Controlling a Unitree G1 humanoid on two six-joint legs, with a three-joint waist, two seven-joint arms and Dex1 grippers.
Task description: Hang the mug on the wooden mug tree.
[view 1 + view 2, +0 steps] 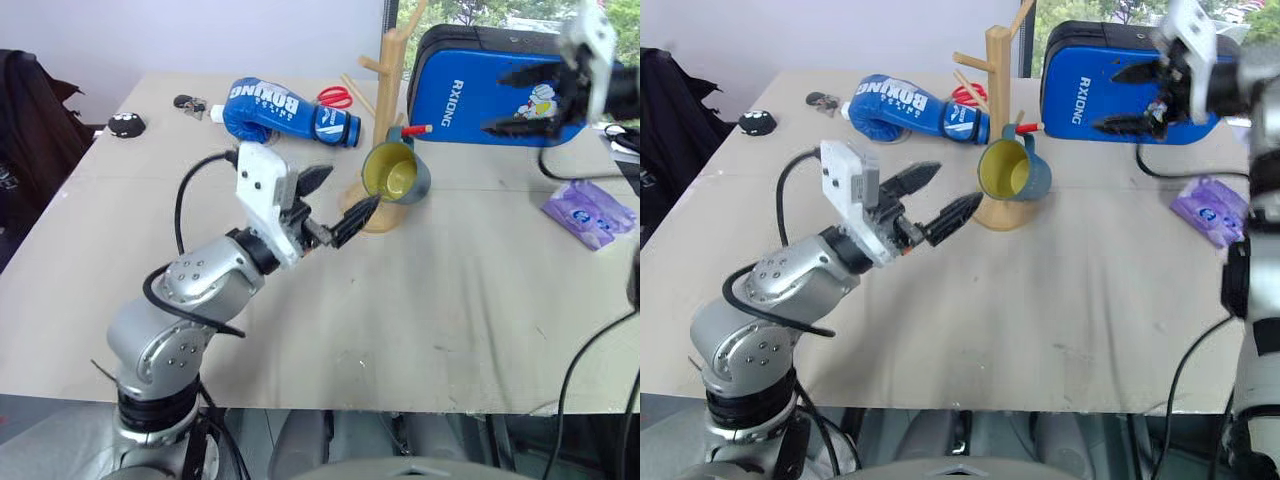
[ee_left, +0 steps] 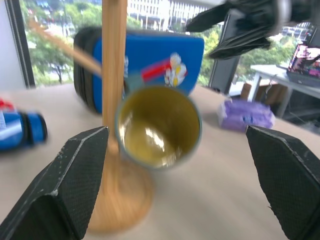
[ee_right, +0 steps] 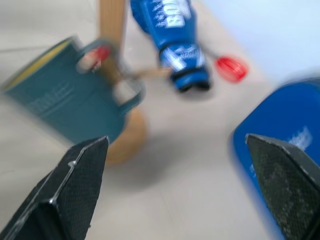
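- Left eye view: the mug [image 1: 396,173] hangs by its loop handle on a low red-tipped peg [image 1: 414,130] of the wooden mug tree [image 1: 393,60], tilted with its yellow inside facing the camera, clear of the table [image 1: 420,320] and just above the tree's round base
- The right gripper [image 1: 532,100] is released, fingers spread wide with nothing between them, well apart from the mug and in front of the blue case [image 1: 470,90]
- The left gripper [image 1: 335,200] is also spread and empty, near the tree's base but apart from the mug
- By my judgement the hanging is done; what is left is only to draw both arms clear without knocking the tree
- Right wrist view is smeared, so how deep the handle sits on the peg is hard to make out; the tree's top is cut off in the head views
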